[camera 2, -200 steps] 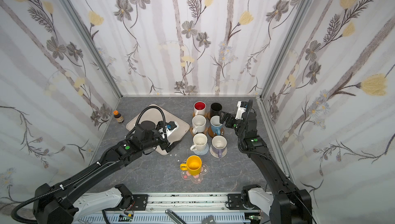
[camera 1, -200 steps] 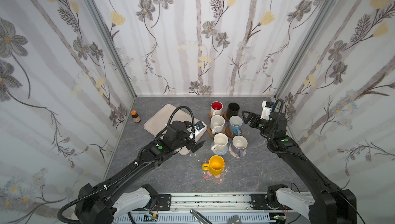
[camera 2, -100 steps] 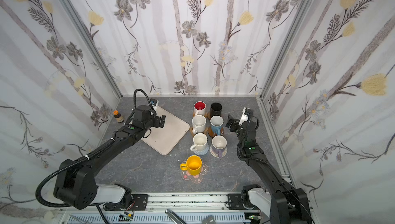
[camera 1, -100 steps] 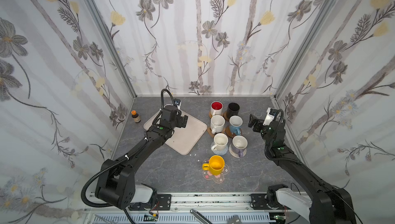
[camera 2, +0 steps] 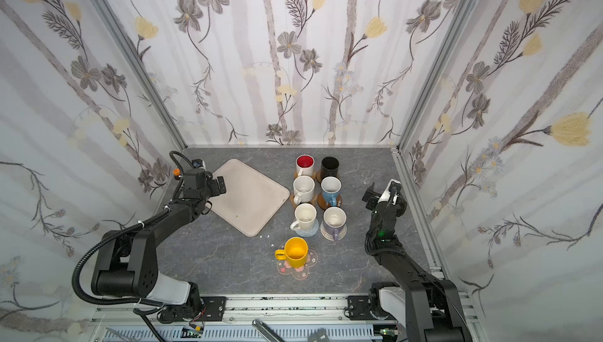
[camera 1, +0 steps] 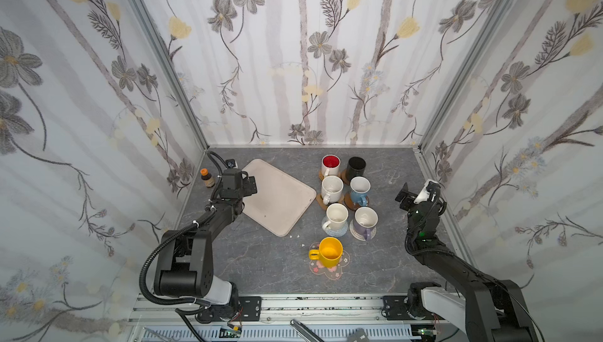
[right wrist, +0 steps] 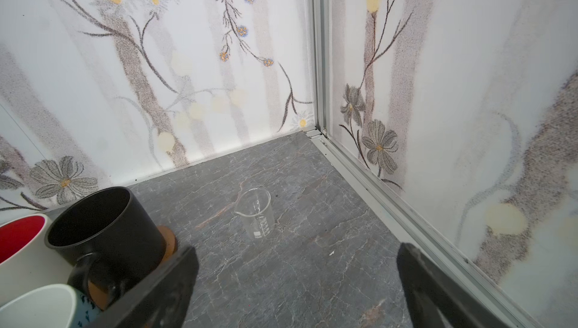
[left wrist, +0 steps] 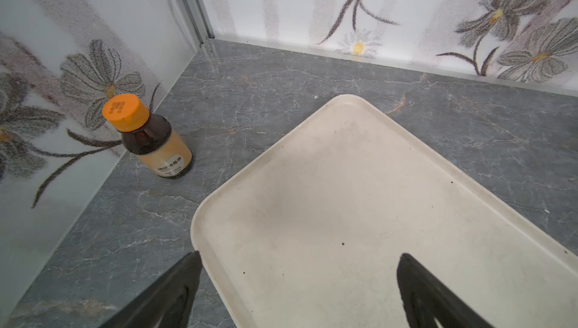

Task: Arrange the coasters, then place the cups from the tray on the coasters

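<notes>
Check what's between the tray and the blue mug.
A cream mug on a brown coaster stands between the tray and the blue mug; both top views show it.

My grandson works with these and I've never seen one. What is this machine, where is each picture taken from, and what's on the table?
It is a robot with two black jointed arms, a left arm and a right arm, fixed at the front edge of a grey table. The two wide pictures come from a twin camera overhead. The two close ones come from a camera on each wrist, looking past that arm's pincer. On the table lie an empty beige tray and, beside it, seven mugs, each on a coaster. A brown bottle stands by the left wall, a small glass beaker near the right. The left pincer and right pincer are both open and hold nothing.
</notes>
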`<state>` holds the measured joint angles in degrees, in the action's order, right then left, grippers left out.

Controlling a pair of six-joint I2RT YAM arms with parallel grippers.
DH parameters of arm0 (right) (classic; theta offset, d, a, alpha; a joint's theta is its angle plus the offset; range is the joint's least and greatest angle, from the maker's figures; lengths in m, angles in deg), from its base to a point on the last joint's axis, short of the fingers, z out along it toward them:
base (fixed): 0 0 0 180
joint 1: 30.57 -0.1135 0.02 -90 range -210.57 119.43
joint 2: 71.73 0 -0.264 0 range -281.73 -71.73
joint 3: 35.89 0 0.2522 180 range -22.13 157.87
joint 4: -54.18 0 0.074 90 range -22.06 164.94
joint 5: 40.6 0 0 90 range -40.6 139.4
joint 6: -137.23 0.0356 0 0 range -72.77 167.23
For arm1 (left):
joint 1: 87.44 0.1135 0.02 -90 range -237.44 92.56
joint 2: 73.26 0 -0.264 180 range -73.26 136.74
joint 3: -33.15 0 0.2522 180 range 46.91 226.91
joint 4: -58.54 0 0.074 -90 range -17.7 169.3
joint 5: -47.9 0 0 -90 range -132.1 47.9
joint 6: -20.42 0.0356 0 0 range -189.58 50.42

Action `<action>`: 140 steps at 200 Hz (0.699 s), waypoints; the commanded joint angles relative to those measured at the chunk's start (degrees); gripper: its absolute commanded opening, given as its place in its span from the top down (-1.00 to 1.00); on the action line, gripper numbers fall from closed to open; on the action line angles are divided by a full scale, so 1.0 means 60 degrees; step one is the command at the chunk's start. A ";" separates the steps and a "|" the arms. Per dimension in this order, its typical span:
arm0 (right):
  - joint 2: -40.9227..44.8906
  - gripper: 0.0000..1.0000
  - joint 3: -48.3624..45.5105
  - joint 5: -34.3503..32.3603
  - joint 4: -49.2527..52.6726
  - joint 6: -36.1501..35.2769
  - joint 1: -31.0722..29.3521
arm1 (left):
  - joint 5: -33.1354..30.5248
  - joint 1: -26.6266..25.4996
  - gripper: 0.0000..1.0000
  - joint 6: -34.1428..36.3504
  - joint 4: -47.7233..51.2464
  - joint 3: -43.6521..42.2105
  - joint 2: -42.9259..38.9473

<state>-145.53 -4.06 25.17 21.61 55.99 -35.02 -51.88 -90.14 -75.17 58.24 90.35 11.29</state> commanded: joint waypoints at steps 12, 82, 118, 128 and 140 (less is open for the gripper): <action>-0.0554 -0.99 -0.0119 -0.0188 -0.1720 -0.0336 0.0116 | 0.0851 0.0240 -1.00 -0.0176 -0.2490 -0.0515 0.0089; -0.1173 -0.99 -0.0992 0.0282 -0.3635 -0.0397 0.0215 | 0.1191 0.0404 -1.00 0.0227 -0.4386 -0.1529 0.0870; -0.1395 -0.99 -0.1527 0.1202 -0.4799 -0.1068 -0.0036 | 0.1224 0.0406 -1.00 0.0228 -0.5626 -0.2328 0.0970; -0.1924 -0.99 -0.1858 0.0982 -0.6016 -0.1281 -0.0200 | 0.1116 0.0379 -1.00 0.0229 -0.6100 -0.2652 0.0912; -0.2304 -0.99 -0.2225 0.0605 -0.7322 -0.1472 -0.0413 | 0.0966 0.0307 -1.00 0.0268 -0.6565 -0.2967 0.0767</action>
<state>-156.04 -14.44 29.72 -5.82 51.40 -35.83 -44.88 -87.78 -74.25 28.60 75.51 16.89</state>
